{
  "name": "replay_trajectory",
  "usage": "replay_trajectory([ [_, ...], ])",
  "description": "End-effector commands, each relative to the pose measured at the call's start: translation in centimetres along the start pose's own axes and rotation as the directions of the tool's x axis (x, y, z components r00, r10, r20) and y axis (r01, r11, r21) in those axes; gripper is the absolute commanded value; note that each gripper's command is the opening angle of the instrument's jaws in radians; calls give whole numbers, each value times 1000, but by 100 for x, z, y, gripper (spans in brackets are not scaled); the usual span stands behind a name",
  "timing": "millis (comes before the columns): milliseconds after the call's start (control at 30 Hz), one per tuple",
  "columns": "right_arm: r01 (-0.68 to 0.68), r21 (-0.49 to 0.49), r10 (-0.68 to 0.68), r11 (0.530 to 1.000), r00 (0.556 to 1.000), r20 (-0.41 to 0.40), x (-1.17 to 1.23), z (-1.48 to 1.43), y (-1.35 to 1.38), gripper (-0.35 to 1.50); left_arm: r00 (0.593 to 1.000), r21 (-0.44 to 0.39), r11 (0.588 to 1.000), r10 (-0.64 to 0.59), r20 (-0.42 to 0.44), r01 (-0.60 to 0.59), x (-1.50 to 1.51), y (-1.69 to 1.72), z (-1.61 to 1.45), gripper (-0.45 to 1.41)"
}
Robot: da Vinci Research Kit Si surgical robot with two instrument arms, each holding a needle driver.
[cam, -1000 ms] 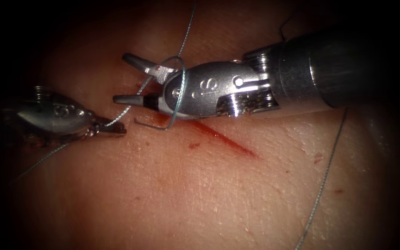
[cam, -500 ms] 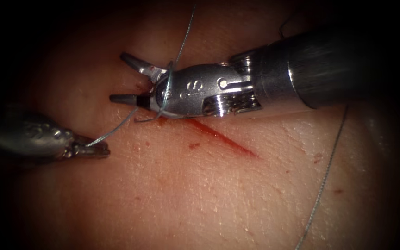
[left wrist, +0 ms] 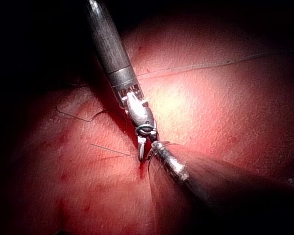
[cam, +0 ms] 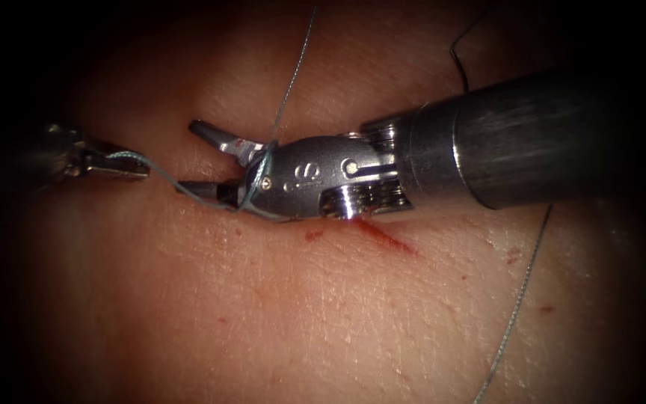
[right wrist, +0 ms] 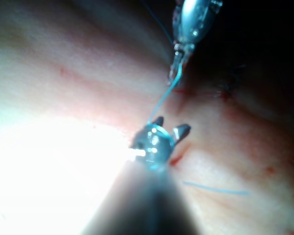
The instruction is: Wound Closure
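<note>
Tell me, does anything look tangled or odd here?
Yes: the thread is wrapped around the right tool, just behind its open jaws, which hold nothing. The left tool grips that thread, left of the cut in the tissue.

The right pincer (right wrist: 169, 128) stands spread wide over the tissue (right wrist: 78, 98), thread (right wrist: 162, 102) looped round its neck. That thread runs in a slack curve to the left pincer (right wrist: 178, 68), clamped on it.
</note>
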Motion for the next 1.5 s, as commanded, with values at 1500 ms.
replay_trajectory([
  [1500,-57,122,89,991,956,-279,23,9,-39,34,996,-21,998,65,-56,-66,-4,-63,128,-45],
])
